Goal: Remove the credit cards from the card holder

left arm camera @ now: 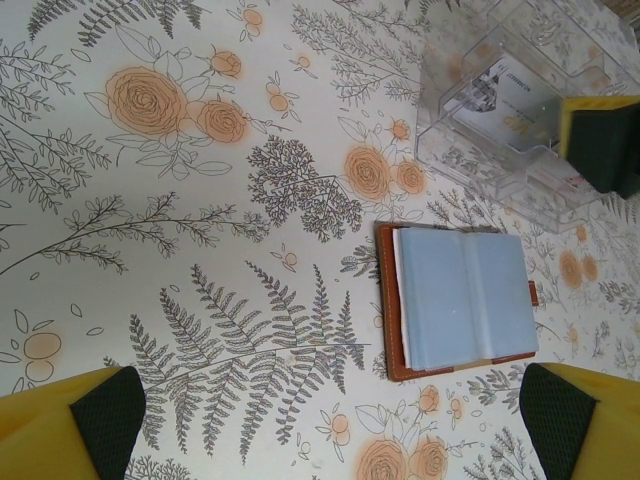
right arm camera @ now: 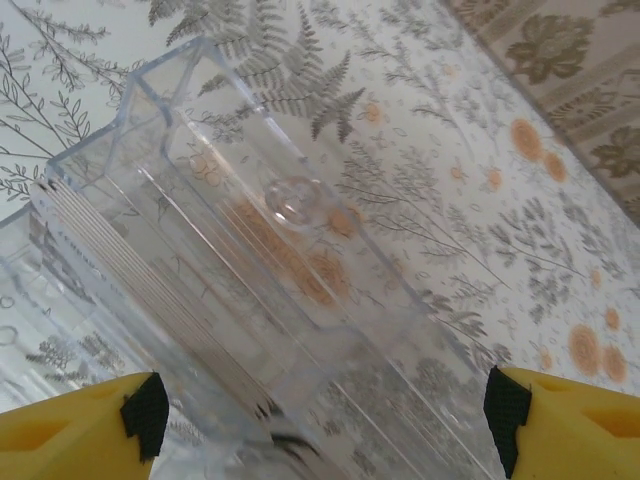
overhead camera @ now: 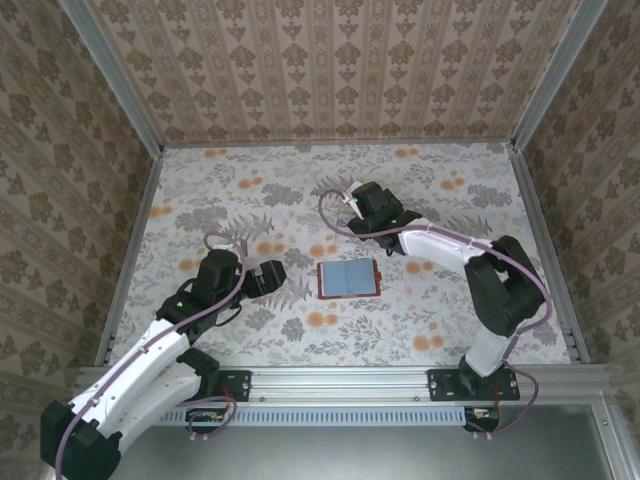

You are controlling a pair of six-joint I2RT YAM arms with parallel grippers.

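Card holder lies open mid-table, long axis L-R, to the right of left gripper, jaws released wide. Right gripper also released, farther back over clear tray. Left arm nearer.

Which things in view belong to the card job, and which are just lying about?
Job:
- card holder, lying open on the table
- credit cards, inside the tray

Lying about:
- clear plastic tray, not named in the task though it holds cards
- floral table
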